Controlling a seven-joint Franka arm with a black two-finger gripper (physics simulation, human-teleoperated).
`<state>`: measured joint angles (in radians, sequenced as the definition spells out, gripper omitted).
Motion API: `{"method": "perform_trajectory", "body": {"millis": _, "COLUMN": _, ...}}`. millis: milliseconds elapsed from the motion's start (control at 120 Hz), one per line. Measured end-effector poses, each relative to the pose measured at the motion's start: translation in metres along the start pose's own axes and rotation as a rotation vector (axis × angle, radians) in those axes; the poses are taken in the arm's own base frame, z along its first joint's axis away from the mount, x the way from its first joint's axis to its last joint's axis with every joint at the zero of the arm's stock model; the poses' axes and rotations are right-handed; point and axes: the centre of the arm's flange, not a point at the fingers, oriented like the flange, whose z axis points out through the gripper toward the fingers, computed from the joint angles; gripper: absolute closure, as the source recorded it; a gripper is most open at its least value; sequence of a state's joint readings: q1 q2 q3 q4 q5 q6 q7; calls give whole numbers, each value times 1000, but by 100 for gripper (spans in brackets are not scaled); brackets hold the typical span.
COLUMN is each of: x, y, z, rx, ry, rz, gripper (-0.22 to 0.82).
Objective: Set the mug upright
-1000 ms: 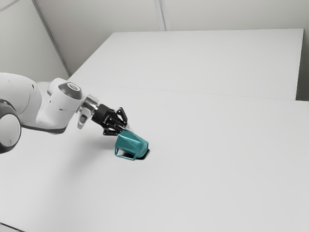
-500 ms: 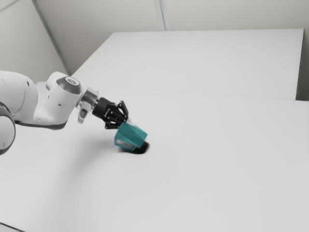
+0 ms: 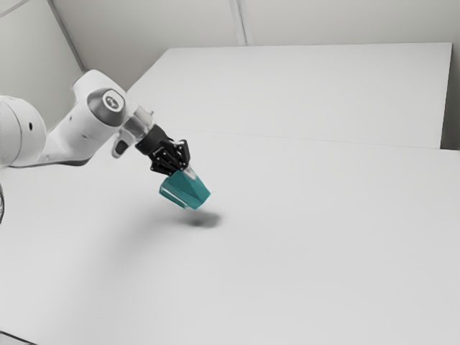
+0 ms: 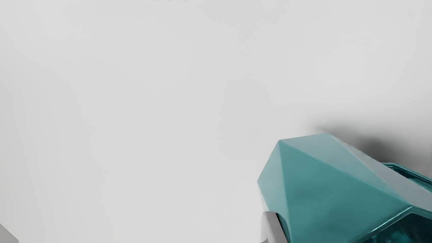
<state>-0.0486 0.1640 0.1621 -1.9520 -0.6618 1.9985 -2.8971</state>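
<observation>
Holding the teal mug [image 3: 185,190] off the table [image 3: 323,223], jaws clenched on it, in the exterior view. Mug is a bit off the middle of that view, between 8 and 9 o'clock from its centre. It hangs tilted, not upright, just under the jaws, roughly at 6 o'clock from them. Soft dark shadow [image 3: 205,219] lies on the table, apart from the mug, about 5 o'clock from it, so mug and table aren't touching. White arm [image 3: 90,122] comes in from 9 o'clock, bends at the wrist, and the jaws slope down toward 4 o'clock. Wrist view: angular side of the mug close up, one light grey fingertip [image 4: 271,227] against it near one end. Rim [image 4: 384,224] and dark hollow inside show at the other end, mouth partly cut off by the picture edge. Handle [image 4: 413,176] shows partly, behind the body on the side near the shadow. Second fingertip: can't make it out there. Rest of the scene: pale plain table, with a thin line [image 3: 323,140] running across it toward 3 o'clock in the exterior view. Light grey wall [image 3: 345,21] stands behind, at 12 o'clock, with a vertical seam [image 3: 241,25] in it.
</observation>
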Motion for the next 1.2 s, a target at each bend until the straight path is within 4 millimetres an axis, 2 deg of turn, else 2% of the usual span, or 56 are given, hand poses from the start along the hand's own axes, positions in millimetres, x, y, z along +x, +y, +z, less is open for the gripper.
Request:
{"method": "perform_trajectory", "body": {"millis": 242, "x": -17, "y": -36, "z": 25, "rx": -319, "ry": 41, "rz": 252, "gripper": 79}}
{"method": "perform_trajectory", "body": {"millis": 467, "x": -25, "y": -77, "z": 68, "rx": -539, "ry": 79, "rz": 471, "gripper": 79}}
{"method": "perform_trajectory", "body": {"millis": 583, "x": -28, "y": -88, "z": 75, "rx": -621, "ry": 62, "rz": 556, "gripper": 79}}
{"method": "perform_trajectory", "body": {"millis": 900, "x": -32, "y": -95, "z": 97, "rx": -699, "ry": 44, "rz": 651, "gripper": 79}}
{"method": "perform_trajectory", "body": {"millis": 1200, "x": -33, "y": -92, "z": 105, "rx": -690, "ry": -18, "rz": 676, "gripper": 79}}
